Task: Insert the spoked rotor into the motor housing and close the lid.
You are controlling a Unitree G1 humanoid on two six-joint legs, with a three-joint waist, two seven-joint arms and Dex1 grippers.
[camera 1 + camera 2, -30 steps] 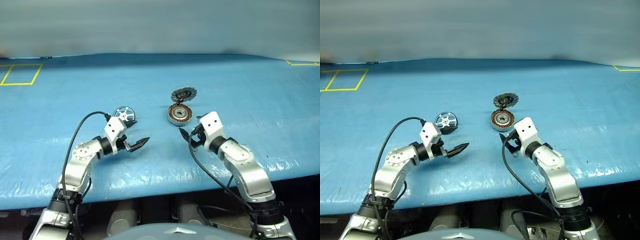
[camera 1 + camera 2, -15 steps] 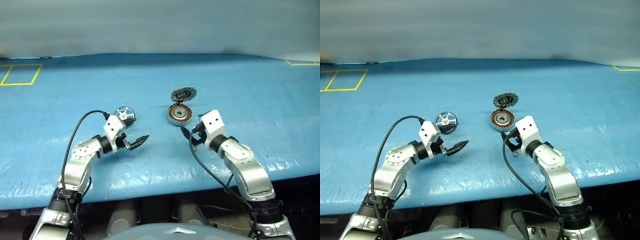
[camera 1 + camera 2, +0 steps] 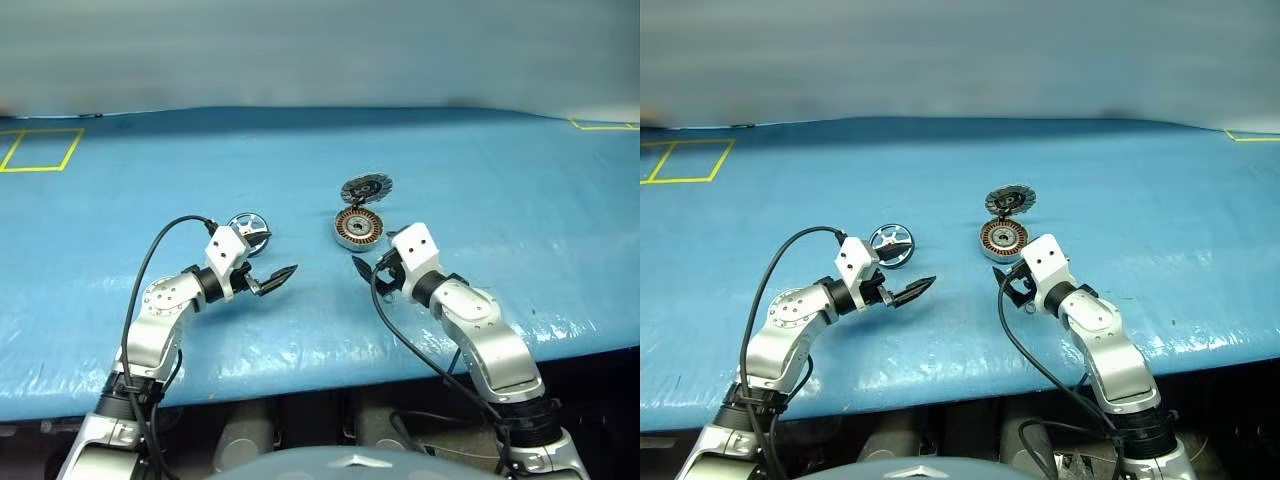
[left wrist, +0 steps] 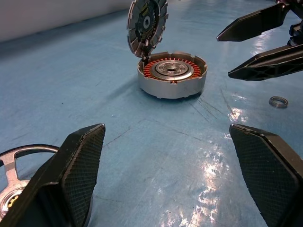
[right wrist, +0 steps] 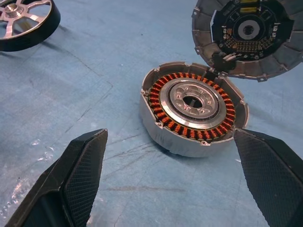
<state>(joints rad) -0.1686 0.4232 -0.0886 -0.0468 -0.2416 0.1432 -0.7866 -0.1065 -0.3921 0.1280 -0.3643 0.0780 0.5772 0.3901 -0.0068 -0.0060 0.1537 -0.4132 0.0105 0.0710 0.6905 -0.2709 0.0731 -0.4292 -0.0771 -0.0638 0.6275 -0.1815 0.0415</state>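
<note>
Left end effector (image 3: pixel 272 279) hovers low over the blue plastic-covered surface (image 3: pixel 480 180), its two black tapered fingers, cross-hatched on their inner pads, spread wide with nothing between them. Just behind it lies the spoked rotor (image 3: pixel 247 226), a shiny silver wheel with a thin dark-edged rim, a central hub and open gaps between its spokes, flat on the surface. Further right sits the motor housing (image 3: pixel 359 229), a round shallow grey metal casing with a ring of copper-orange windings around a polished silver centre. The lid (image 3: pixel 367 187) stands raised from its far edge, a round disc with a dark inner face and light-dark radial segments around the rim. Right end effector (image 3: pixel 368 271), fingers likewise parted and empty, hangs just in front of the housing, and a small metal ring (image 4: pixel 278 101) lies on the surface nearby.
</note>
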